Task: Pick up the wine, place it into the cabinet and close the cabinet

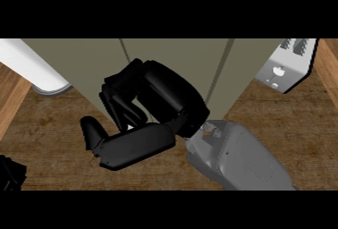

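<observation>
The right robot hand [148, 114] hangs before the cabinet [171, 62], fingers curled, holding nothing visible; the left robot hand [10, 174] cannot be judged.

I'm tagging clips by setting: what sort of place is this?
Most likely a kitchen: a wooden counter, an olive cabinet standing on it, and what looks like a toaster at the right.

The cabinet [171, 58] fills the middle, its front closing off the way ahead. A white cylinder [30, 62] stands at its left and a toaster [290, 62], probably just beside it, at its right. Bare tabletop [46, 134] lies open lower left.
</observation>
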Controlling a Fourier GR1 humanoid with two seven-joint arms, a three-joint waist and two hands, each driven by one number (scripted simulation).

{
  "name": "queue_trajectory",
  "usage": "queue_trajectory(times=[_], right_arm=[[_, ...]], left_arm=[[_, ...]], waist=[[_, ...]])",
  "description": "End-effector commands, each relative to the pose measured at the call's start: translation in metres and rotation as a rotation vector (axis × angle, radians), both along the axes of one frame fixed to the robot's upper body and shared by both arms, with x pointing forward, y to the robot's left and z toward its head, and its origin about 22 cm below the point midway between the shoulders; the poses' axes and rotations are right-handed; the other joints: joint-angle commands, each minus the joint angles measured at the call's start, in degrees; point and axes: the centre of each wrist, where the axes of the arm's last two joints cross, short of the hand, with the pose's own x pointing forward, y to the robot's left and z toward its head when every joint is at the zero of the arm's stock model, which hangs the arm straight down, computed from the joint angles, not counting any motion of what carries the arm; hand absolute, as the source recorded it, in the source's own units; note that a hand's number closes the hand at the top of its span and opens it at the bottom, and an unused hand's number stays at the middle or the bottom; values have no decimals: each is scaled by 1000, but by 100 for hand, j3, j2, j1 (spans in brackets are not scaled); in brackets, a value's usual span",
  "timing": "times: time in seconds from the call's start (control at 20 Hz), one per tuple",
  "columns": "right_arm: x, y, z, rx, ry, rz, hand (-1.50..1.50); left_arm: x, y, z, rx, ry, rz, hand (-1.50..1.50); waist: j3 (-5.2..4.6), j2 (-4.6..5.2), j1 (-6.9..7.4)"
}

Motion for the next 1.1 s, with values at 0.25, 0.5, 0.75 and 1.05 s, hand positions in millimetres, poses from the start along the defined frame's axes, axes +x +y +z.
queue_trajectory(times=[0.25, 0.5, 0.75, 1.05], right_arm=[[47, -6, -44, -31, 79, -72, 150], [72, -38, -52, -32, 60, -123, 150], [108, -52, -52, -38, 51, -176, 150], [124, -68, -56, -50, 22, -177, 150]], left_arm=[[-1, -17, -8, 4, -7, 3, 150], [5, -8, 5, 3, -11, 27, 150], [14, -11, 5, 14, 4, -18, 150], [8, -5, 8, 18, 1, -6, 150]], waist=[[1, 14, -6], [2, 5, -45], [1, 37, 9], [1, 71, 106]])
